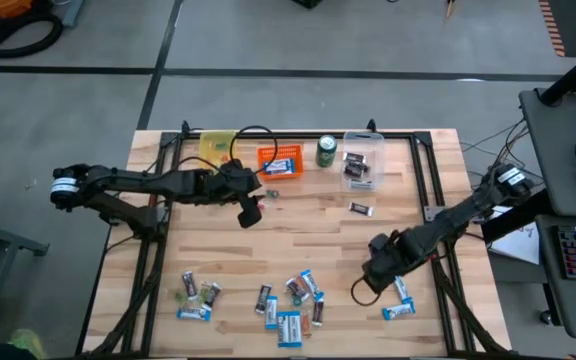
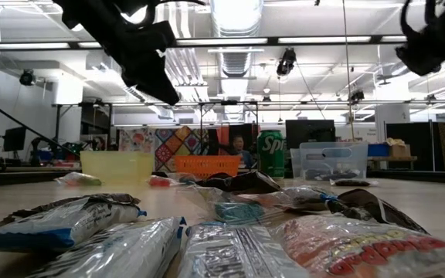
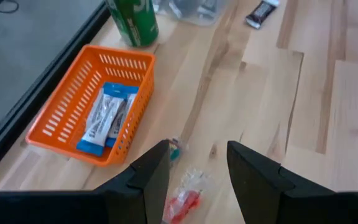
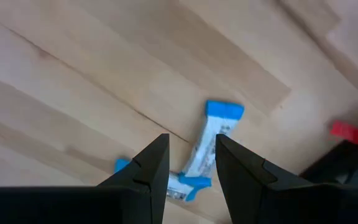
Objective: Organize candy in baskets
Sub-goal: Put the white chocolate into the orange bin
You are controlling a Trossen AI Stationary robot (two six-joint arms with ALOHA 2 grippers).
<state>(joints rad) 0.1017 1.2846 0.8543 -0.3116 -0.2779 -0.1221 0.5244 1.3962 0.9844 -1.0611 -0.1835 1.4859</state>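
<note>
My left gripper [image 1: 251,214] [image 3: 197,171] hangs open above the table's middle, in front of the orange basket [image 3: 67,106], which holds two blue-and-white bars [image 3: 107,118]. A red wrapped sweet [image 3: 184,200] and a small green one [image 3: 175,148] lie on the wood below its fingers. My right gripper [image 1: 376,268] [image 4: 191,165] is open and points down over a blue-and-white bar [image 4: 215,140] lying flat at the near right. The yellow basket [image 1: 218,148] and the clear basket [image 1: 363,160] stand on the far edge. Several candies [image 1: 293,300] lie scattered along the near edge.
A green soda can [image 1: 327,151] stands between the orange and the clear basket. A dark mini bar [image 1: 361,208] lies alone in front of the clear basket. Black frame rails [image 1: 423,170] run along the table's sides. Bare wood shows between the two grippers.
</note>
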